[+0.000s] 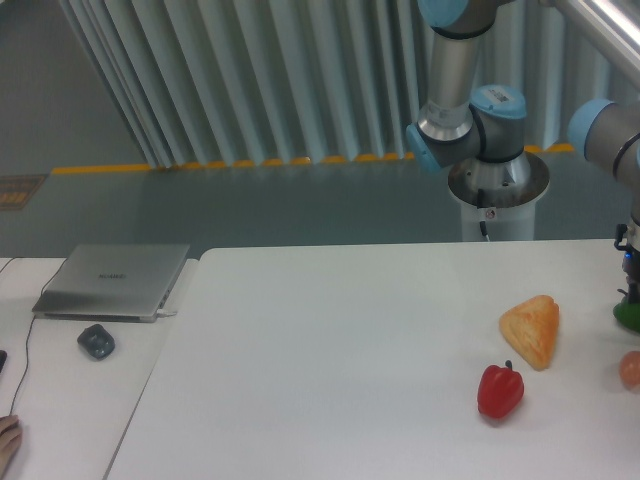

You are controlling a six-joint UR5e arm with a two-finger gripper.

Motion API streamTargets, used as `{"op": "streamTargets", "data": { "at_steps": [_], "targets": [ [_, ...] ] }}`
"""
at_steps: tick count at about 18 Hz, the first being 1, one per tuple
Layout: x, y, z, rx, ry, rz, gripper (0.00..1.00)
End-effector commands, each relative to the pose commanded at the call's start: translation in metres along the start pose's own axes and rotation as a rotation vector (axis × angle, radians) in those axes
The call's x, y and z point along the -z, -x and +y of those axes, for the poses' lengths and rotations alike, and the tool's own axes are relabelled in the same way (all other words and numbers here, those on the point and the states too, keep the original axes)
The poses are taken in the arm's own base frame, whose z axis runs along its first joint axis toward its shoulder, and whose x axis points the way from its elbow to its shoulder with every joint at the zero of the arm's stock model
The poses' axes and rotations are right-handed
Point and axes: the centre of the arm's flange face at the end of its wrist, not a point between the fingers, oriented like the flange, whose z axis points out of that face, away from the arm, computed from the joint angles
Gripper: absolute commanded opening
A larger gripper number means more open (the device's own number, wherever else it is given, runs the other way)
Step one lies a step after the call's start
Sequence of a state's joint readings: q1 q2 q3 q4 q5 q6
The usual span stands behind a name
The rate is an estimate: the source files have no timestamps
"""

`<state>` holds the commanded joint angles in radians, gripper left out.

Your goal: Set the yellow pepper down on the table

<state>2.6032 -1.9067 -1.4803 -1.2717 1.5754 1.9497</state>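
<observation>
Camera view: the arm [600, 125] reaches down at the far right edge of the table [330, 350]; its gripper is cut off, finger state cannot be told. No yellow pepper visible. Red pepper [500, 391] sits just near of the bread-like piece [532, 329].

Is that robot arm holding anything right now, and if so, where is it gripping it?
It cannot be told. The gripper is out of view past the right edge, and no yellow pepper shows; only the arm is visible above the table.
</observation>
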Motion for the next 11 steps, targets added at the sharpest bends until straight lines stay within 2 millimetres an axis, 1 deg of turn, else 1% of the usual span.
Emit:
{"op": "streamTargets", "data": {
  "at_steps": [6,10,11],
  "targets": [
    [-0.0001,0.0002,-0.0020,0.000,-0.001,0.001,1.00],
    [-0.0038,-0.0018,0.0014,0.005,0.009,0.007,1.00],
    [-0.0043,-0.0036,0.0058,0.014,0.009,0.008,1.00]
  ]
}}
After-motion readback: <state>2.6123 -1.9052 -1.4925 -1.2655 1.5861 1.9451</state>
